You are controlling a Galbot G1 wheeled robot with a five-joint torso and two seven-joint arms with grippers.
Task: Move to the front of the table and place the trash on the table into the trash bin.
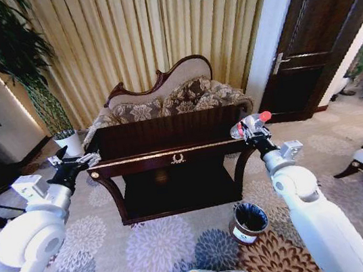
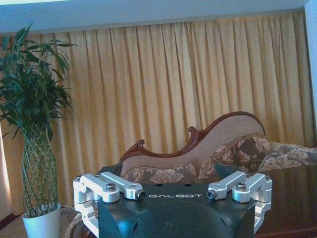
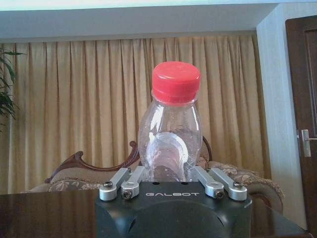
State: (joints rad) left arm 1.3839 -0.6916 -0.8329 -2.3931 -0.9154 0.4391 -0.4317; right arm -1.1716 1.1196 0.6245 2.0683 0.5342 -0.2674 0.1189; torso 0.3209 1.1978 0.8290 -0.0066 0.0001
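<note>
The right gripper (image 1: 252, 133), at right of centre in the head view, is clamped on the clear plastic bottle with a red cap (image 1: 250, 124); in the right wrist view the bottle's body (image 3: 170, 134) stands straight up out of the closed-in fingers (image 3: 130, 182), cap uppermost. The bottle hangs above the right end of the large dark glossy wooden table with gold trim (image 1: 168, 136), clear of its top as far as the head view tells. So the step in hand looks like the carry: the first piece of trash is lifted and has yet to go in the bin. The small round dark-brown trash bin with a black liner (image 1: 248, 222) stands on the floral carpet in the lower middle of the frame, below the gripper and slightly left of it, by the table's right front leg. The next move calls for bringing the bottle toward the robot and down over the bin's mouth before letting go. The left gripper (image 1: 71, 167) hovers by the table's left end at the frame's middle left, and it is spread open.
</note>
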